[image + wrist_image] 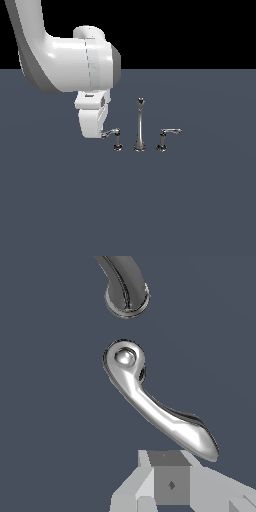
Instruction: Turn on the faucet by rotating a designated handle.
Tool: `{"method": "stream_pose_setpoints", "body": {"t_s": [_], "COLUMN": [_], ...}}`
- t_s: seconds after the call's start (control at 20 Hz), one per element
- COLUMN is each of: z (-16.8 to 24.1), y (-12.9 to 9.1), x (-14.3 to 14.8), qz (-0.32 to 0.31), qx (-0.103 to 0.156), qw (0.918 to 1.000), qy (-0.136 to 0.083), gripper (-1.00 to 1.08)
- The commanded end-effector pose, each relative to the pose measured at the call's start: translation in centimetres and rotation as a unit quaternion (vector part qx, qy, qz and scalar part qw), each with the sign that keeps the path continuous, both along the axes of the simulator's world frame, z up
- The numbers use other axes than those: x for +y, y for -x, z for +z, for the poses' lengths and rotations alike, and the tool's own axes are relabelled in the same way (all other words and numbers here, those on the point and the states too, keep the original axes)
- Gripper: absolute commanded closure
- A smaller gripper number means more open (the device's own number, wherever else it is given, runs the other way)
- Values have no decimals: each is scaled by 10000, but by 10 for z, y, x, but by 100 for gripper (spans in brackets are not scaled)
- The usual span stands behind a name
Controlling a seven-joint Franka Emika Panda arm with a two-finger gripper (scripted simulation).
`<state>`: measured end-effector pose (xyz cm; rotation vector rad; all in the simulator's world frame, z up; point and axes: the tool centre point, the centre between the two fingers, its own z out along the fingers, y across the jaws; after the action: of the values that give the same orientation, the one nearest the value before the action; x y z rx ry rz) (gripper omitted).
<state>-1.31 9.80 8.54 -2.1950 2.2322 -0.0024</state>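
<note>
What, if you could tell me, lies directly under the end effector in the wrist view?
The far tip of the handle lies just past the end effector, with bare dark floor around it. Whatever sits under the end effector's own body is covered, and contact cannot be confirmed.

The chrome faucet [140, 125] stands upright, its handle [113, 133] at nine o'clock of the spout, lever pointing outward.

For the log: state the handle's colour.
Shiny chrome silver; the handle shows best in the wrist view.
</note>
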Motion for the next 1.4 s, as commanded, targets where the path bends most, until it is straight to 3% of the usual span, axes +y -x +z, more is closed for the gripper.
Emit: {"method": "stream_pose_setpoints", "body": {"t_s": [0.0, 0.25, 0.85, 0.9, 0.95, 1.35], "z": [0, 0, 0, 0, 0, 0], "y": [10, 17, 41, 41, 41, 28], "x": [-10, -4, -55, -55, -29, -85], "qz": [-52, 6, -49, -49, 154, -3], "qx": [36, 33, 44, 44, 39, 43], "qw": [10000, 10000, 10000, 10000, 9999, 10000], "qy": [29, 11, 32, 32, -12, 22], "gripper": [108, 108, 108, 108, 108, 108]}}
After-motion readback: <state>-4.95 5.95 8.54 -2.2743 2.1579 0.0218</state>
